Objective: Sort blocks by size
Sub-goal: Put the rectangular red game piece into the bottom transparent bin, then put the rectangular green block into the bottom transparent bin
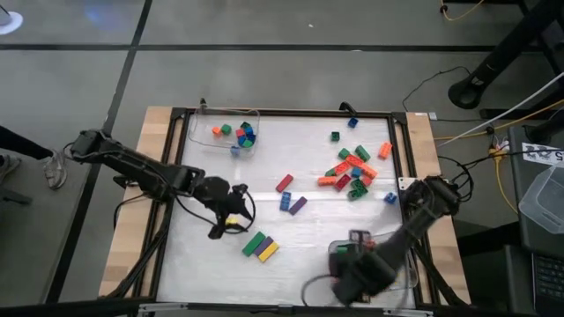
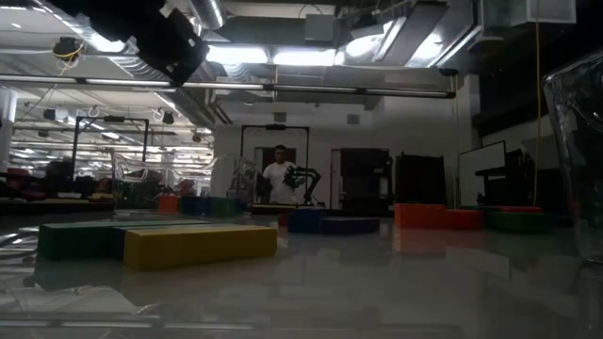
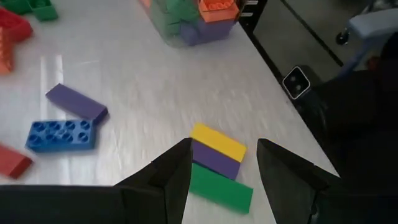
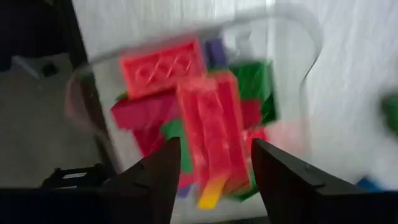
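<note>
Right wrist view: right gripper (image 4: 211, 165) fingers spread, poised over the clear plastic tray at the near desk edge (image 4: 298, 74). A long red studded brick (image 4: 211, 134) sits between them, contact unclear, looks like a release. That tray is already piled with long bricks, red, green, purple.

Left gripper (image 3: 222, 163) fingers apart, holding nothing, still above the desk, pointing toward a yellow/purple/green trio of long bricks (image 3: 217, 163) lying side by side, touching.

Second clear tray at the far-left corner (image 1: 249, 117) holds short cube bricks.

My estimate is about halfway: loose heap of mixed bricks (image 1: 352, 169) at right, plus a few longs mid-desk (image 1: 289, 195), still unsorted.

Bricks are hard glossy plastic with stud rows; trays thin, transparent, rounded corners; desk (image 1: 300, 233) white, smooth, reflective.
</note>
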You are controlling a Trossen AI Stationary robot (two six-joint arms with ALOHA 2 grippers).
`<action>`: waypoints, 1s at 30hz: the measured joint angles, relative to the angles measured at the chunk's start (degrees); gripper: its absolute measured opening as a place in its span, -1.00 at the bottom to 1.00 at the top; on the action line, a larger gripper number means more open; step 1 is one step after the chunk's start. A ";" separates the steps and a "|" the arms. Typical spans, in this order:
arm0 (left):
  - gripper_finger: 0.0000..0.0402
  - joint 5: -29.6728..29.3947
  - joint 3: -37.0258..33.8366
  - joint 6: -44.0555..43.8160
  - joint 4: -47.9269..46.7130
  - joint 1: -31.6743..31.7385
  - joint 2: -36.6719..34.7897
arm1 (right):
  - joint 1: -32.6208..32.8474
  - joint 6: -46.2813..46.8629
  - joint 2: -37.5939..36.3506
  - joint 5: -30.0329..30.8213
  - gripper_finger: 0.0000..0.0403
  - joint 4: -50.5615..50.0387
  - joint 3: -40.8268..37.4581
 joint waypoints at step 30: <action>-0.16 -38.98 0.11 -34.04 7.62 -29.70 25.92 | 9.99 19.58 0.02 23.36 0.14 12.28 -0.97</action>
